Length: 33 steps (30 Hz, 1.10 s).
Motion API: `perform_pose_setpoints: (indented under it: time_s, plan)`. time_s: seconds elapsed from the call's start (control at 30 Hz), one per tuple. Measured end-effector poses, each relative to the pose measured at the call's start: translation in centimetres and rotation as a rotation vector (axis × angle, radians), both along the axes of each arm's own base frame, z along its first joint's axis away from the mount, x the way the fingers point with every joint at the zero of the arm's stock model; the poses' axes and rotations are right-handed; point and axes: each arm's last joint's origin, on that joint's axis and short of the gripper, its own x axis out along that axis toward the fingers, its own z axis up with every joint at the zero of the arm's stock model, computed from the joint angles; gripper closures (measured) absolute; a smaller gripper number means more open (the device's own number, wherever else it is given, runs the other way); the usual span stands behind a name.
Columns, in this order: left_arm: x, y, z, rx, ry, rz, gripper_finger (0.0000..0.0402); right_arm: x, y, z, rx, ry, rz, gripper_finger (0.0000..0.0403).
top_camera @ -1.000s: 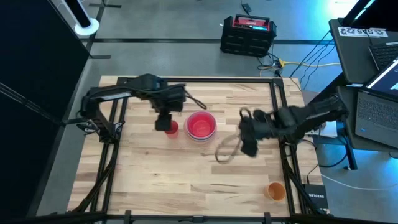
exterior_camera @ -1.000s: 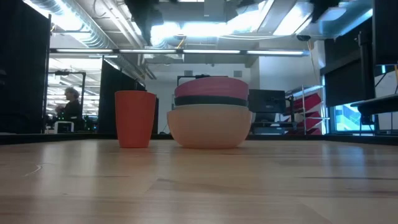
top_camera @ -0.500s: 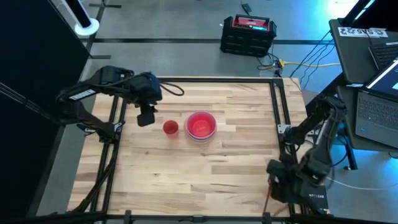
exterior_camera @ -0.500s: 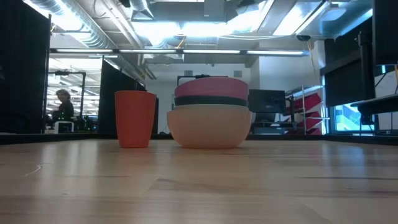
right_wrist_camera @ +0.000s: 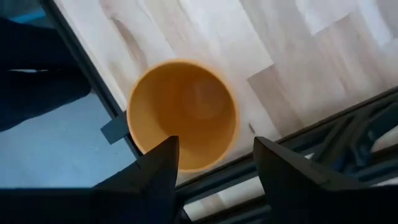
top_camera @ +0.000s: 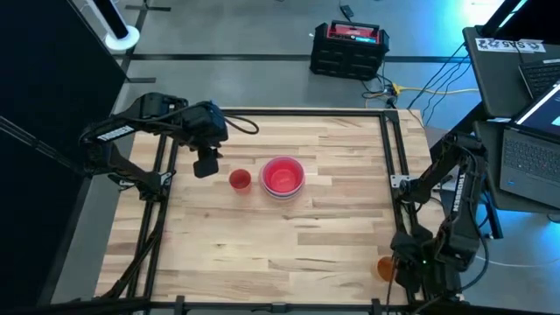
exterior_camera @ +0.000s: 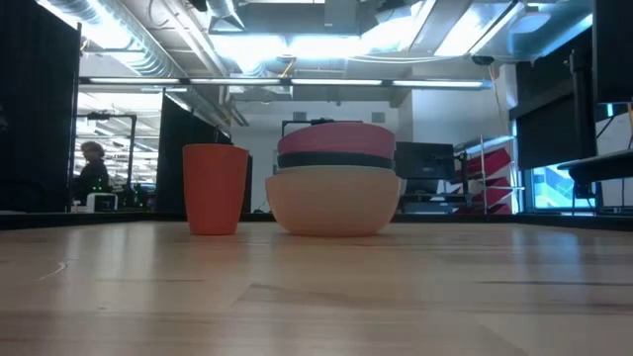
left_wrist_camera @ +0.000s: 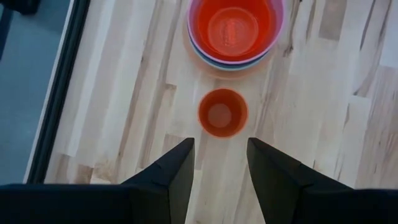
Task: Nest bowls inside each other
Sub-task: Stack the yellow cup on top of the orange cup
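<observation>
Your right gripper (right_wrist_camera: 211,163) is hanging right above the small orange bowl (right_wrist_camera: 182,114) at the near right corner of the table (top_camera: 289,236), fingers spread wide with nothing between them. I'd drop straight down so one finger goes inside the rim and one outside, then pinch; it sits tight against the table's edge rail, so don't nudge it off. Your left gripper (left_wrist_camera: 220,163) hovers open and empty at the far left, just beside the small red bowl (top_camera: 240,179). The nested stack (top_camera: 283,176), red bowl on top, sits right of that, mid-table. That's where both small ones look headed.
</observation>
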Motion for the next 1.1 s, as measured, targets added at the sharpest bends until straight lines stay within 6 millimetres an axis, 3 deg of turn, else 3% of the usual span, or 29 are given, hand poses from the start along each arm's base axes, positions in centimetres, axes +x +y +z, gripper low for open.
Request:
perform_pose_setpoints:
  time_s: [0.37, 0.97, 1.1]
  plan:
    - [0.0, 0.0, 0.0, 0.001, 0.001, -0.004, 0.0267, -0.1, -0.6, -3.3, -0.017, 0.030, -0.060, 0.0210]
    - [0.0, 0.0, 0.0, 0.001, 0.002, -0.004, 0.0267, 8.4, -2.7, -1.0, 0.063, -0.151, 0.024, 0.0394]
    - [0.0, 0.0, 0.0, 0.001, 0.003, -0.004, 0.0267, 13.0, -6.3, 2.4, -0.073, -0.297, 0.088, 0.0402]
